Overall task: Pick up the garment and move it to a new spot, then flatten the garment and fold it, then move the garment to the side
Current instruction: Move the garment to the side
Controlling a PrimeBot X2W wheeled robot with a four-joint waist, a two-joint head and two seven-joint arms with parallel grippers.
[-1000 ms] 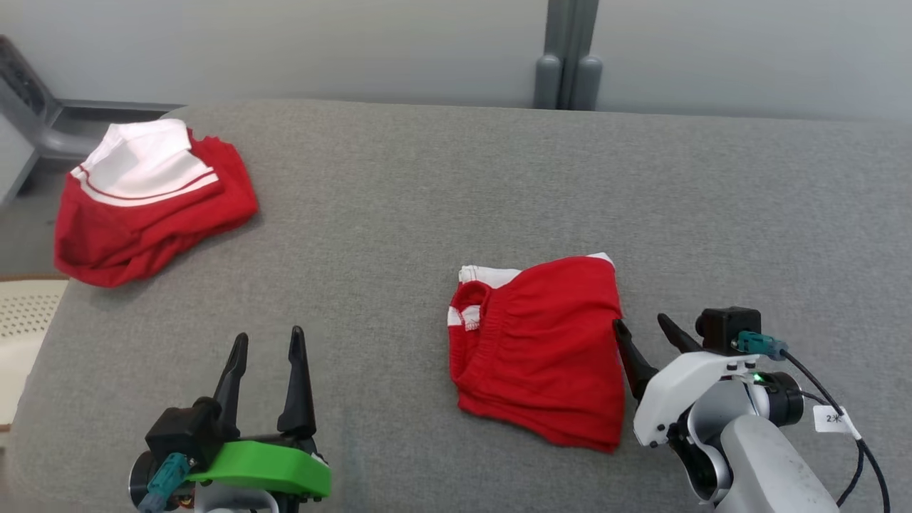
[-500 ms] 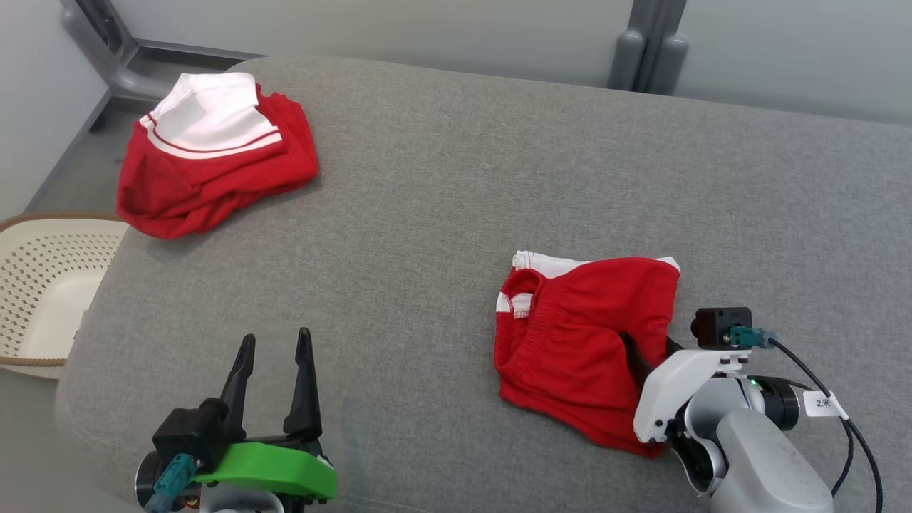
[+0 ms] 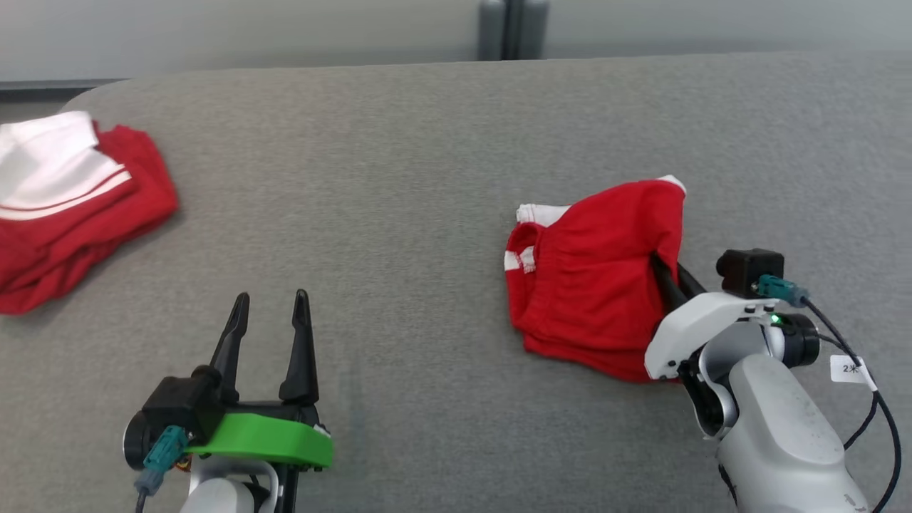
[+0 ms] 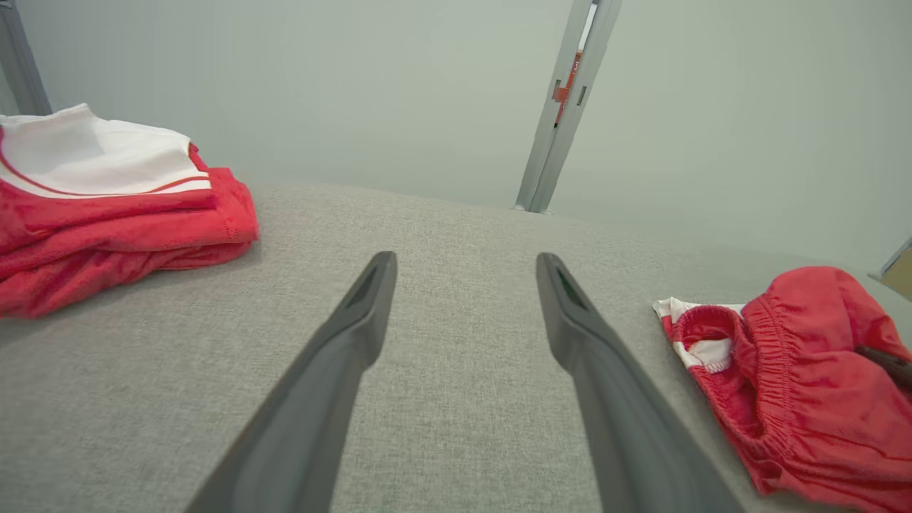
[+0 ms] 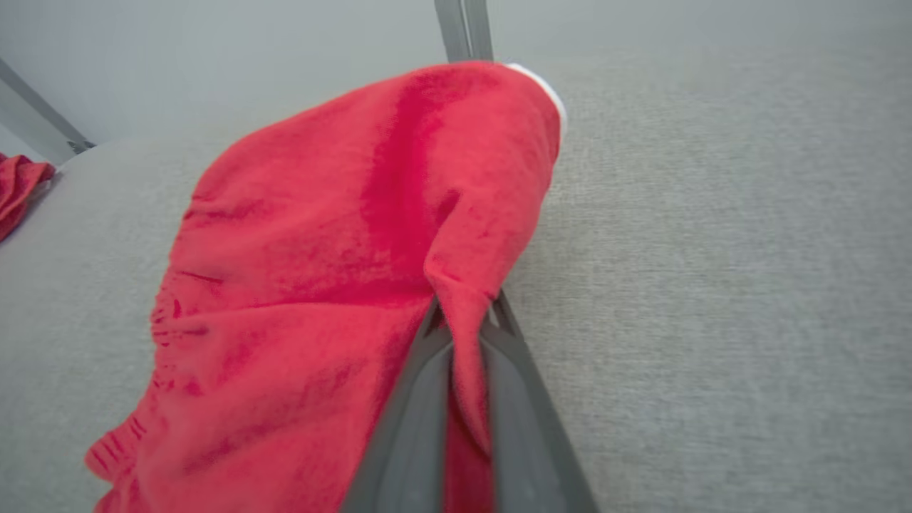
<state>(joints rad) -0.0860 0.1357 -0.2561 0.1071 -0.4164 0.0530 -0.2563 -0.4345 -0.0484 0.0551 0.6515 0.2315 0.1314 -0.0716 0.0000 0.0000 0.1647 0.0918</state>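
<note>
The garment (image 3: 591, 271) is a pair of red shorts with white trim, folded on the grey padded table (image 3: 399, 178) right of centre. My right gripper (image 3: 673, 274) is shut on a pinch of its right edge, and the cloth there rises into a small peak. In the right wrist view the red fabric (image 5: 342, 235) is clamped between my closed fingers (image 5: 463, 317). My left gripper (image 3: 271, 299) stands open over bare table at the lower left, well apart from the garment (image 4: 805, 377), with nothing between its fingers (image 4: 467, 263).
A second red and white garment (image 3: 64, 206) lies folded at the table's left edge, also seen in the left wrist view (image 4: 107, 199). A grey post (image 3: 506, 28) stands against the wall behind the table. Bare table lies between the two garments.
My right gripper has gone from open beside the garment's right edge to shut on it, pulling the cloth up a little. The head camera has shifted. The left arm has moved a little, staying level.
</note>
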